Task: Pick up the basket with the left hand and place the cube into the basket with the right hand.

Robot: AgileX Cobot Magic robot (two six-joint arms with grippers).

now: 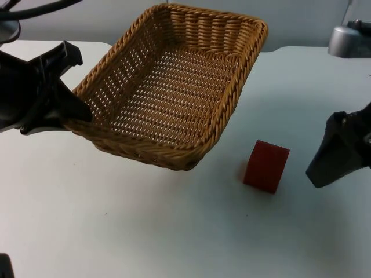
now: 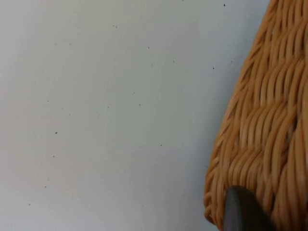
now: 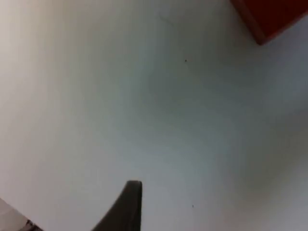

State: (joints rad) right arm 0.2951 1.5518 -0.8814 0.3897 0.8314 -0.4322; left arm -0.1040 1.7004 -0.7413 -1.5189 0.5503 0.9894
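Left end effector: clamped on the near left corner of the wicker basket, one finger inside the rim and one outside. Basket tilted, its near left corner held up above the white tabletop. Left wrist view: woven wall of the basket pressed against a dark fingertip, bare tabletop beside it.

Right end effector: hangs at the right side of the tabletop, holding nothing; finger spread cannot be told. Red cube stands on the tabletop just to its left, apart from it, and just right of the basket's near right corner, outside the basket. Right wrist view: a corner of the cube beyond the fingertip.
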